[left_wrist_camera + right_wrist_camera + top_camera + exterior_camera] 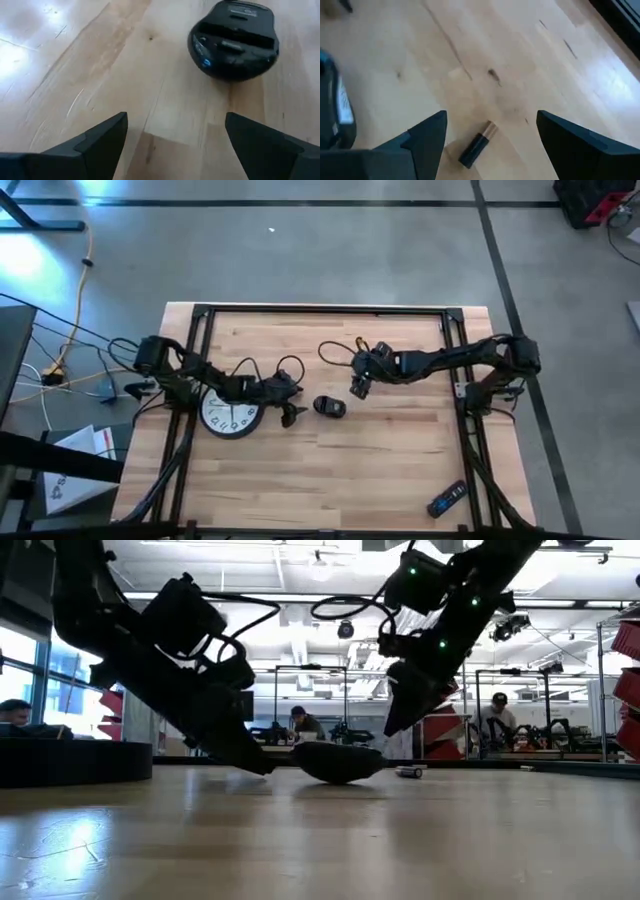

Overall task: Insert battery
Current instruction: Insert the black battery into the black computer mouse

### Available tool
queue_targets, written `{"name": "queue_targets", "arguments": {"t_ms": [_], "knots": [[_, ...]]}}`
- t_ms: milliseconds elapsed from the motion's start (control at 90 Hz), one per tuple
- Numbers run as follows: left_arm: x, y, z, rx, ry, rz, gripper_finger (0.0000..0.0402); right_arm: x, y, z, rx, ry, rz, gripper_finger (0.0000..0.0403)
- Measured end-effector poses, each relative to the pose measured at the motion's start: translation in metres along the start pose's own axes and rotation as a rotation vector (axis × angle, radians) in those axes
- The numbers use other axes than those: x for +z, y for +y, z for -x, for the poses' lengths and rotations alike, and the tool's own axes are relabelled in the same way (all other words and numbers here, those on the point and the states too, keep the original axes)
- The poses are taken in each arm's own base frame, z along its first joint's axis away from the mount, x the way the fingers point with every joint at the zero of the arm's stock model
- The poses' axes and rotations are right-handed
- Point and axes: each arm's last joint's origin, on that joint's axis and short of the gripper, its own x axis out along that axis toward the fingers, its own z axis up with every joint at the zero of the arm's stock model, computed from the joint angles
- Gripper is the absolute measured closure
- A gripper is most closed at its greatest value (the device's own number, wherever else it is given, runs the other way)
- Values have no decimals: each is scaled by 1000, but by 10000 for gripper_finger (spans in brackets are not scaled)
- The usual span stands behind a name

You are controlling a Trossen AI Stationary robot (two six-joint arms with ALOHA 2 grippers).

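On the pale wooden tabletop (380, 450), the right pincer (490, 145) gapes wide and empty over a small cylindrical battery (476, 143). The left pincer (175, 140), equally wide and empty, faces a rounded black device (233, 40), probably an upturned mouse.

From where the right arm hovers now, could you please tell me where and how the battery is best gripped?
Grip the battery across the middle of its dark barrel, coming straight down from above. It lies flat on the table, slanted in the right wrist view, with bare wood on both long sides. The open right pincer already straddles it, though it probably needs some wrist turn to close squarely across the barrel.
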Motion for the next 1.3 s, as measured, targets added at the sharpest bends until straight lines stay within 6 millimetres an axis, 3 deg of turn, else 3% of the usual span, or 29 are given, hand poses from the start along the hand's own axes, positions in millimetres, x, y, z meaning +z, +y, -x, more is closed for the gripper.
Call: {"name": "queue_targets", "arguments": {"t_ms": [178, 433, 689, 1300], "knots": [[0, -1, 0, -32, 5, 1, 84, -3, -1, 0, -39, 17, -104, 135], [6, -12, -1, -165, 2, -28, 84, -6, -3, 0, -85, 32, -113, 155], [18, -14, -3, 15, -78, -108, 84, -6, -3, 0, -84, 30, -113, 158], [18, -12, -3, 10, -70, -114, 84, -7, -3, -1, -72, 31, -119, 158]]}}
